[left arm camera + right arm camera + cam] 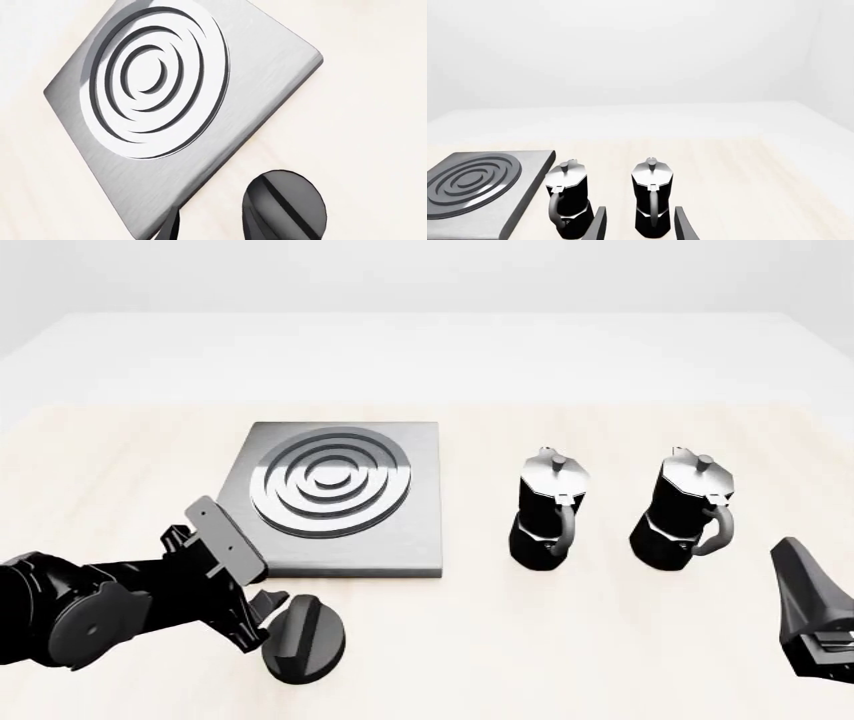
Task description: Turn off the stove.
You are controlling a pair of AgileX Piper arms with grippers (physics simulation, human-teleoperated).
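The stove (350, 500) is a flat grey metal square lying on the pale table (601, 640). In the front view it sits at about 9 o'clock from the middle of the picture. It has shiny silver rings (334, 484), one inside the other, raised on its top.

The stove's knob (307, 638) is a separate piece. It is round and black with a ridge across it. It sits on the table at about 6 o'clock from the stove, just past the stove's near edge and not touching it.

The left gripper (264, 602) comes in low from 9 o'clock. It is just beside the knob, on the knob's 10 o'clock side. Both dark fingers peek into the left wrist view, so I can tell that this pincer is spread. That view also shows the stove plate (180, 95) and the knob (285, 206) close by.

Two coffee pots stand upright at 3 o'clock from the stove. The first pot (549, 510) is nearer the stove and the second pot (686, 508) is farther out. Both are black below and silver on top, with handles.

The right gripper (640, 225) is at about 4 o'clock in the front view, well apart from the knob. Its two fingers are spread wide and hold nothing.
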